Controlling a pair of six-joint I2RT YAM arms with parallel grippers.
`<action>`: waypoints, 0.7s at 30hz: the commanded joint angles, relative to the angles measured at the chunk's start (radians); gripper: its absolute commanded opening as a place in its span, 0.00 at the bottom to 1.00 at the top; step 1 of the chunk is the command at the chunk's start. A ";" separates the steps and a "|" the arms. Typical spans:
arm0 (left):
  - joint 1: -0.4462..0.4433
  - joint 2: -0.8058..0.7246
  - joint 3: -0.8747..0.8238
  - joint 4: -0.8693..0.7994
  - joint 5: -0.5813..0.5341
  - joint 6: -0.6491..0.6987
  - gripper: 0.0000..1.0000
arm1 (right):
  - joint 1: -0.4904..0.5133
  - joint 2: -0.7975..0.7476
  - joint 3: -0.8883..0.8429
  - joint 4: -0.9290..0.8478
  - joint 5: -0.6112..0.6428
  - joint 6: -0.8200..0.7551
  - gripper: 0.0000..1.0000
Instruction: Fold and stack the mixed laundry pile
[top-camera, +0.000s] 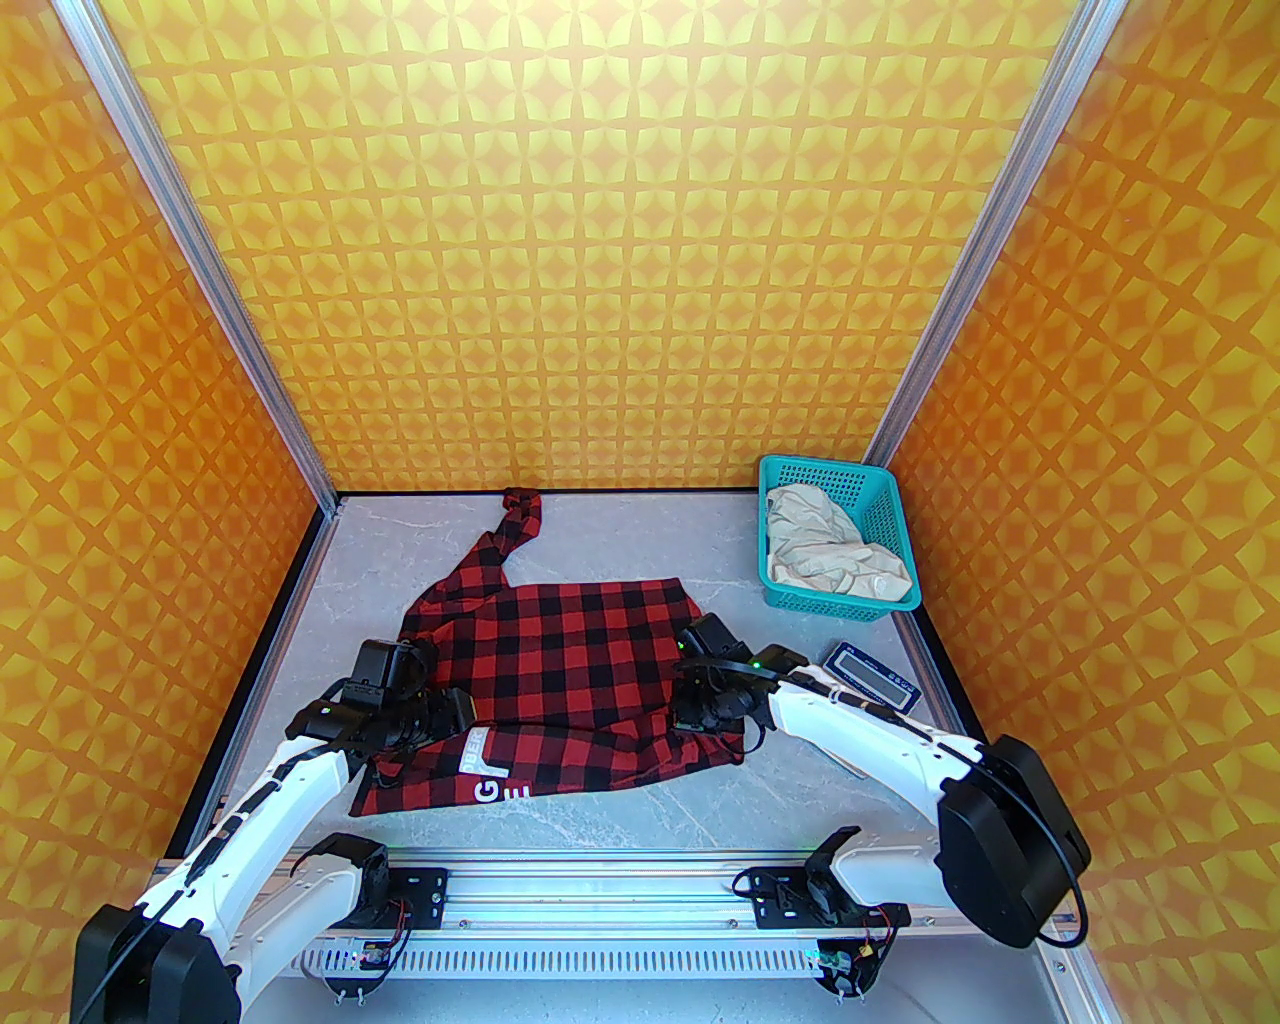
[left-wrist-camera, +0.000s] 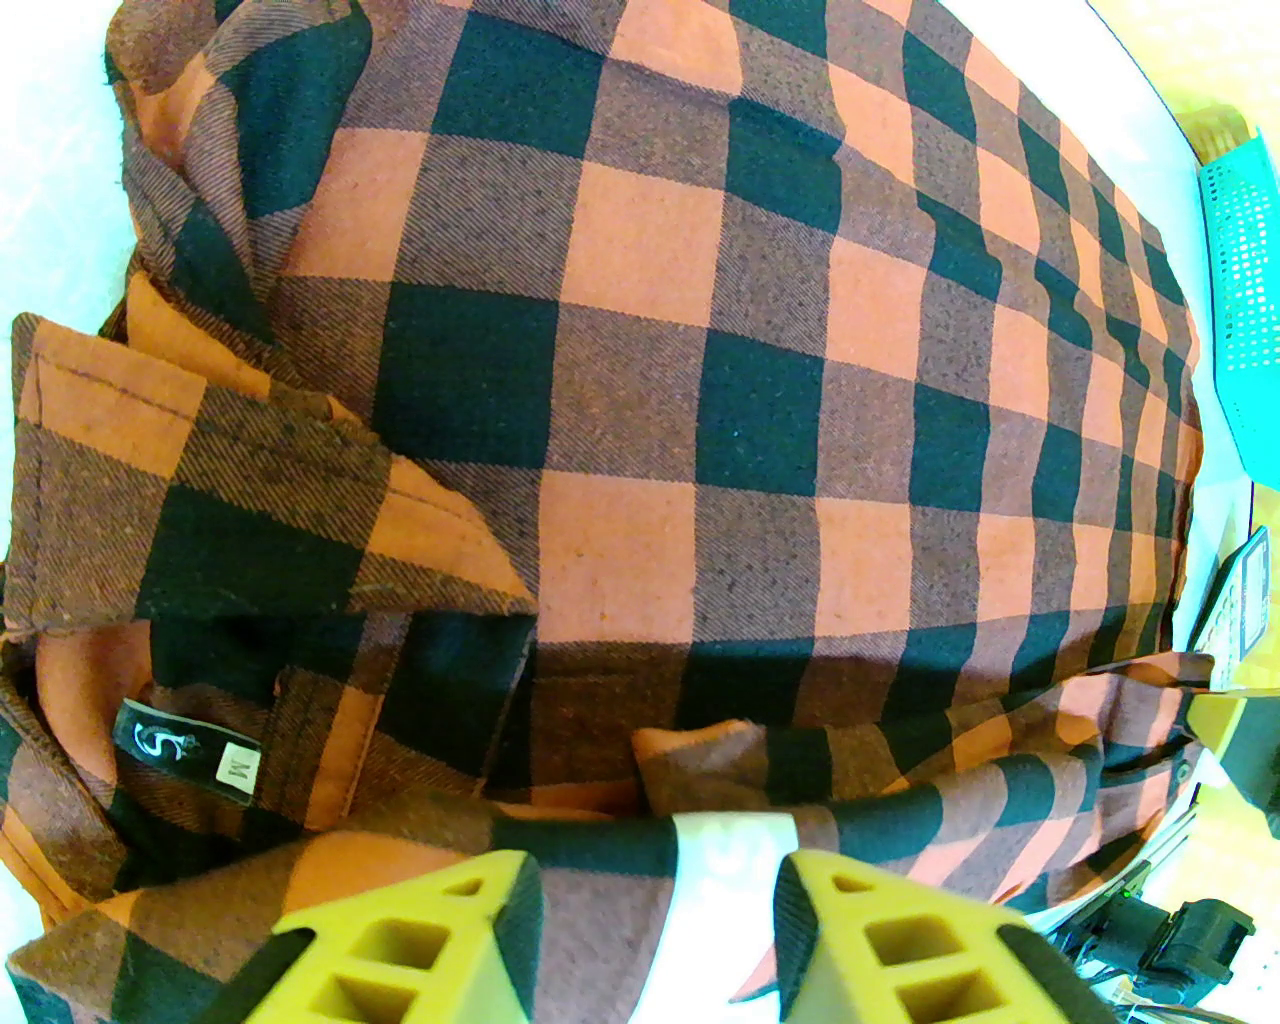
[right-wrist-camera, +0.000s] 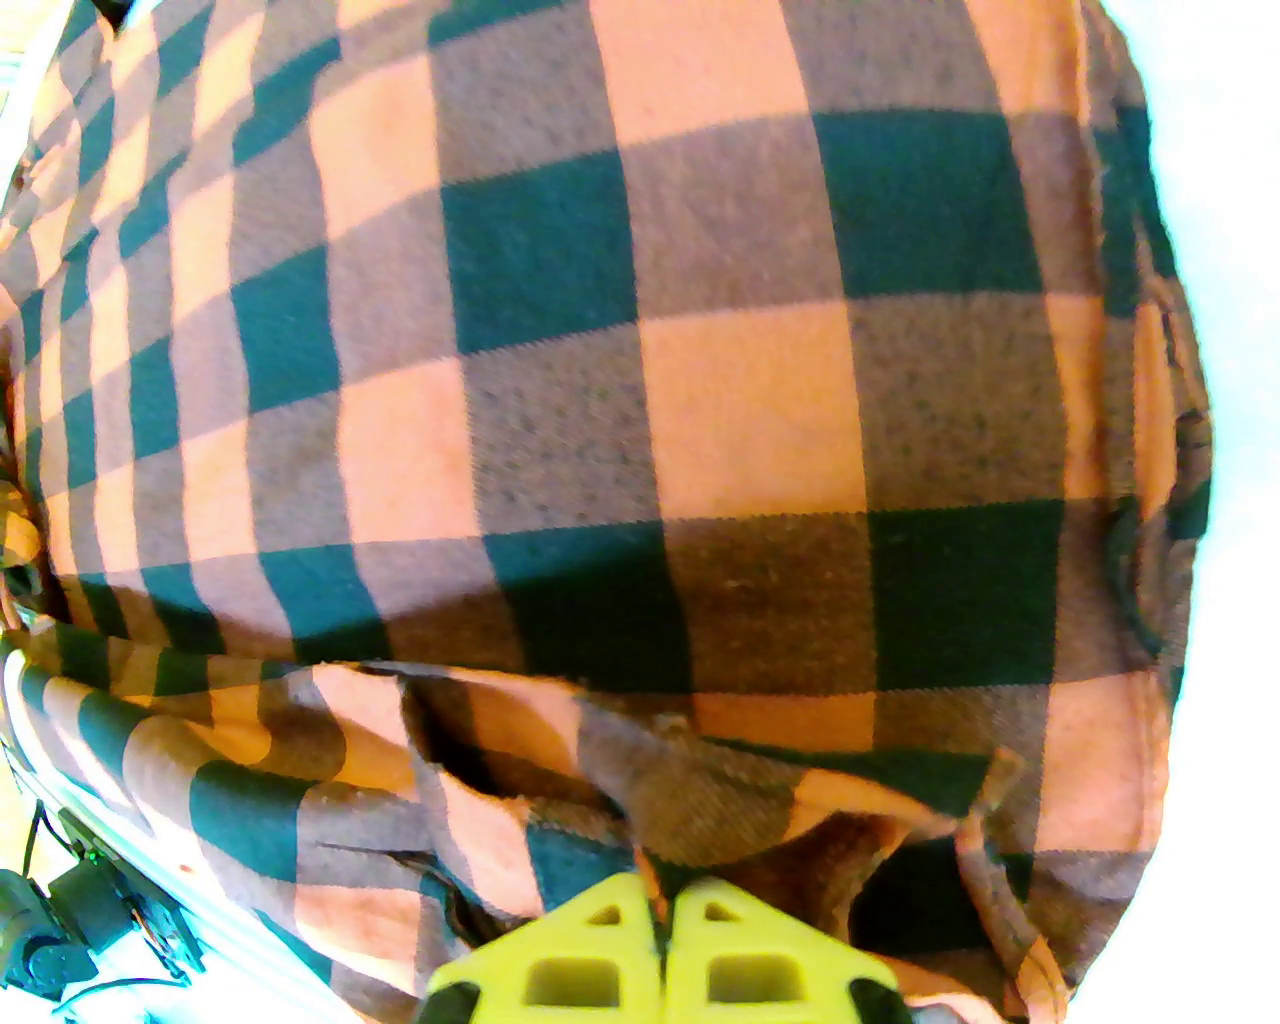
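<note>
Pinching a thin edge of the shirt (top-camera: 590, 650) on its right side, the right tool (right-wrist-camera: 665, 935) has its fingers pressed together, with check cloth caught at the tips. The left tool (left-wrist-camera: 660, 900) stands spread at the collar side. A fold bearing white lettering lies between its fingers, and I cannot tell whether they bear on the cloth. The shirt lies mostly flat in the middle of the worktop (top-camera: 620, 815), with one sleeve (top-camera: 520, 520) trailing toward the far wall. The cream garment (top-camera: 835, 550) sits bunched in the basket (top-camera: 800, 468) at the far right.

As I judge the risks, a lift with only one side held would drag the shirt askew and spoil the fold line, so the left tool should close first. The right grip looks shallow, and the cloth may slip out under a quick pull. The calculator (top-camera: 872, 680) lies just beside the right arm, where a wide outward swing could knock it. The stray sleeve may bunch under a fold.

Bare worktop lies between the shirt and the front rail, and beyond the shirt toward the far wall. The left edge is close to the left arm. The right side is crowded by the calculator and basket.
</note>
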 joint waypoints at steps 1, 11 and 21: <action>0.002 -0.009 0.032 -0.020 -0.012 0.018 0.44 | 0.004 0.015 0.003 -0.050 0.046 -0.007 0.41; 0.002 -0.020 0.029 -0.021 -0.012 0.017 0.44 | 0.004 0.051 -0.165 0.102 -0.072 0.073 0.45; 0.002 -0.025 0.028 -0.023 -0.011 0.015 0.44 | 0.009 0.017 -0.151 0.097 -0.131 0.090 0.42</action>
